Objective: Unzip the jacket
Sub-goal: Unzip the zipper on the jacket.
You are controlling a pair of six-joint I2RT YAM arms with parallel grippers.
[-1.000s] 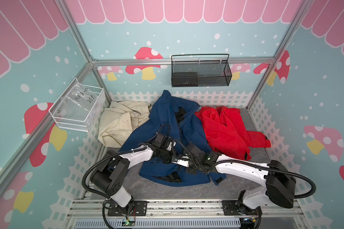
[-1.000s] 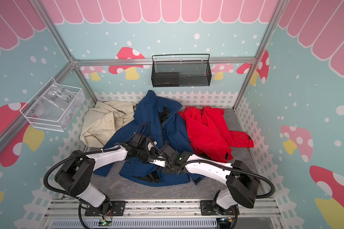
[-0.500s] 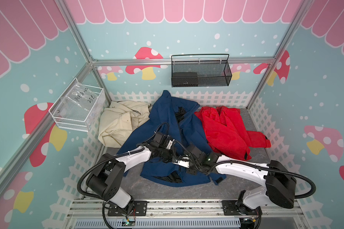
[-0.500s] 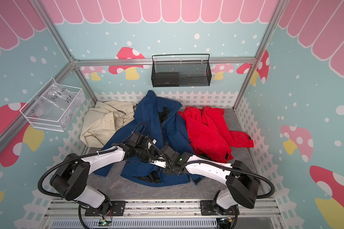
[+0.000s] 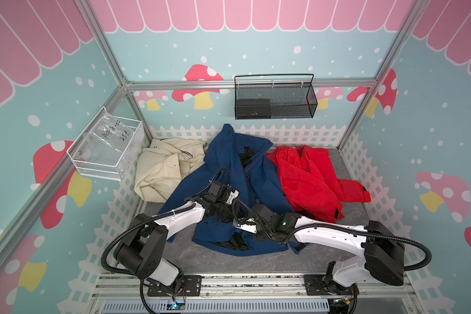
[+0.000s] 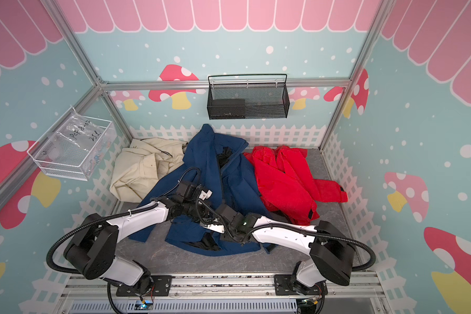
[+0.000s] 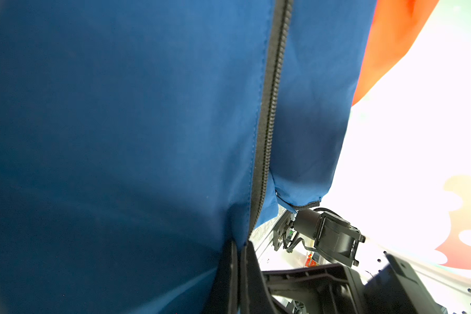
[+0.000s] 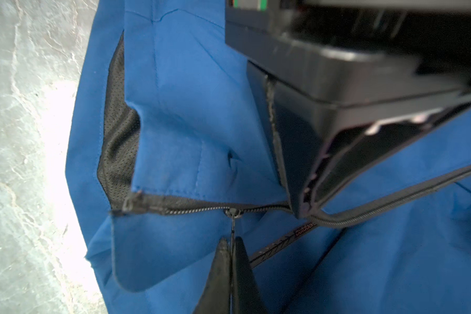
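The blue jacket (image 5: 229, 163) (image 6: 207, 157) lies spread in the middle of the grey floor, and both arms meet over its lower front. In the right wrist view my right gripper (image 8: 231, 240) is shut on the thin pull hanging from the zipper slider (image 8: 233, 212). A short closed stretch of zipper runs from the slider to the hem; past the slider the two tapes part. My left gripper (image 7: 239, 244) is shut on the blue fabric edge right beside the zipper (image 7: 269, 108). Its dark finger (image 8: 297, 176) pinches the cloth close to the slider.
A red jacket (image 5: 310, 179) lies right of the blue one and a cream jacket (image 5: 163, 168) to its left. A black mesh basket (image 5: 275, 100) hangs on the back wall, a white wire basket (image 5: 106, 149) on the left wall. White picket panels ring the floor.
My left gripper has shut on the jacket fabric by the zipper, and the left arm's elbow has shifted. The right gripper has stayed shut on the pull.
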